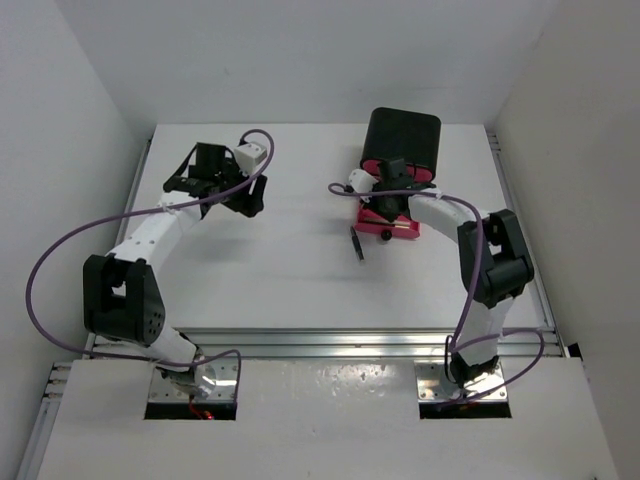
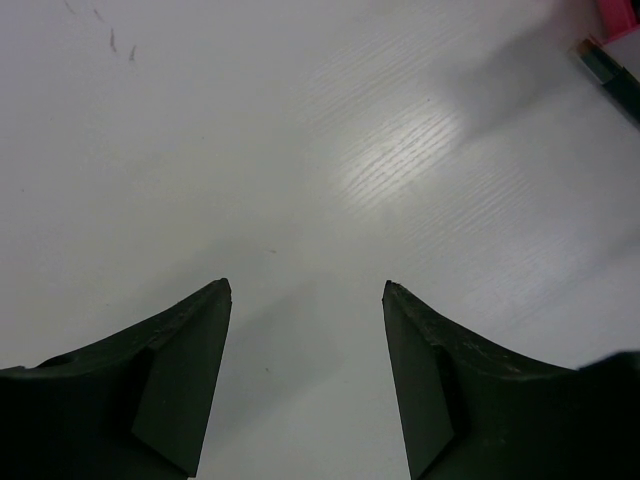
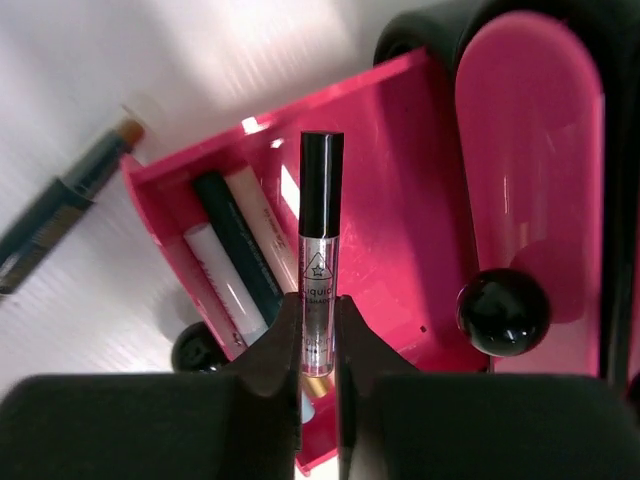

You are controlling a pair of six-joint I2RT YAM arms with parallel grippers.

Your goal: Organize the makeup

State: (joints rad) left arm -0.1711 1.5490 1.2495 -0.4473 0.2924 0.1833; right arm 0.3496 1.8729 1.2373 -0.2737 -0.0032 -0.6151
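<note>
My right gripper (image 3: 319, 300) is shut on a clear liquid-eyeshadow tube with a black cap (image 3: 321, 215). It holds the tube above the open pink drawer (image 3: 400, 200) of the black box (image 1: 402, 138). Three sticks lie in the drawer: a white one (image 3: 226, 287), a dark one (image 3: 240, 247) and a pale one (image 3: 263, 224). A dark stick with a brown tip (image 3: 62, 205) lies on the table left of the drawer; it also shows in the top view (image 1: 357, 243). My left gripper (image 2: 307, 288) is open and empty over bare table at the back left (image 1: 240, 195).
The black box stands at the back right, with a shut pink drawer front (image 3: 530, 150) and black knobs (image 3: 503, 312). The white table (image 1: 290, 270) ends in walls at the left, right and back. A corner of the drawer (image 2: 622, 18) shows in the left wrist view.
</note>
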